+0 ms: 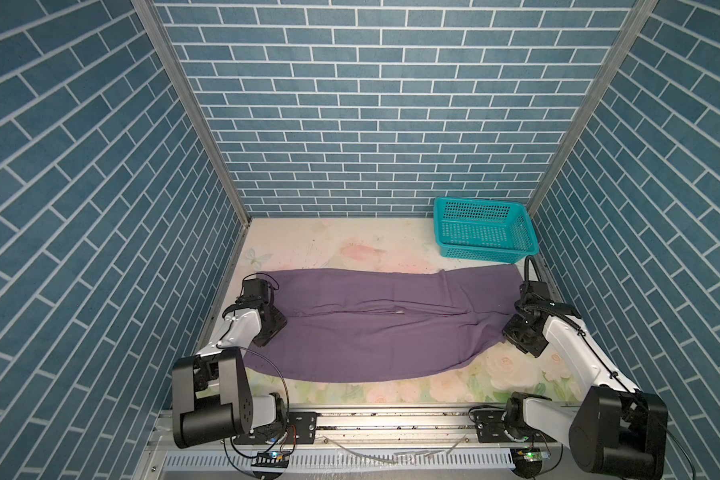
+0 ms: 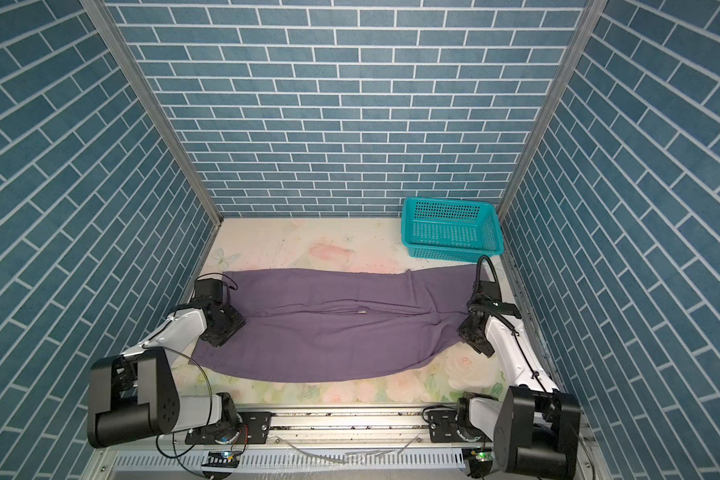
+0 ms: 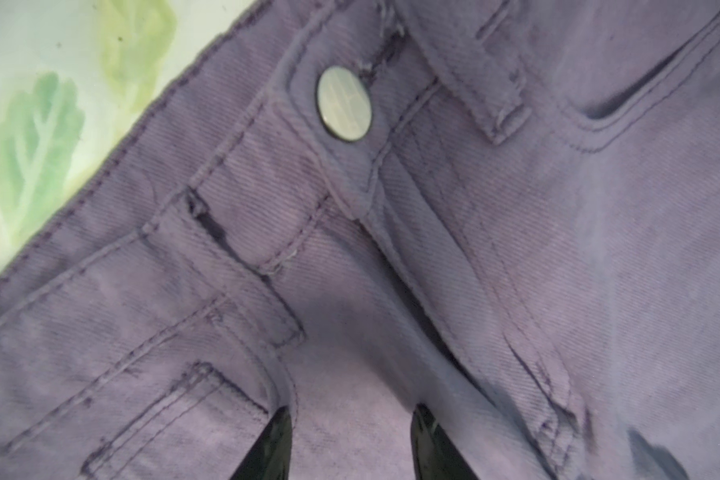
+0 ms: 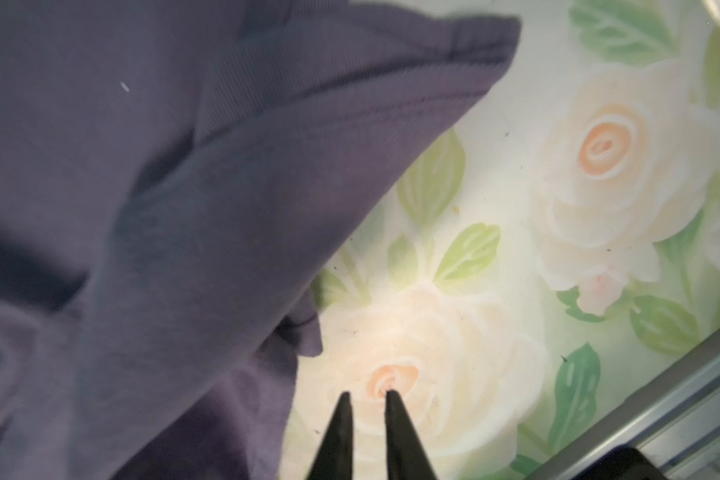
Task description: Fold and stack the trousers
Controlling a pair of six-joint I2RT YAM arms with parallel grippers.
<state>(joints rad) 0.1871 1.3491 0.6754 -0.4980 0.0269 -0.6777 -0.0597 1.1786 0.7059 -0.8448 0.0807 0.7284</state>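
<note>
Floral mat (image 1: 350,245), soft purple twill trousers (image 1: 371,332) spread flat, left fingers (image 3: 272,453) wide, right fingers (image 4: 336,440) narrow, empty

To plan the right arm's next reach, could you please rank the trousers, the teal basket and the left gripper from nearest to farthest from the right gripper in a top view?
1. trousers: leg end right beside the right gripper, toward the middle.
2. teal basket: back right corner, behind the gripper.
3. left gripper: opposite side, over the waist end.
</note>
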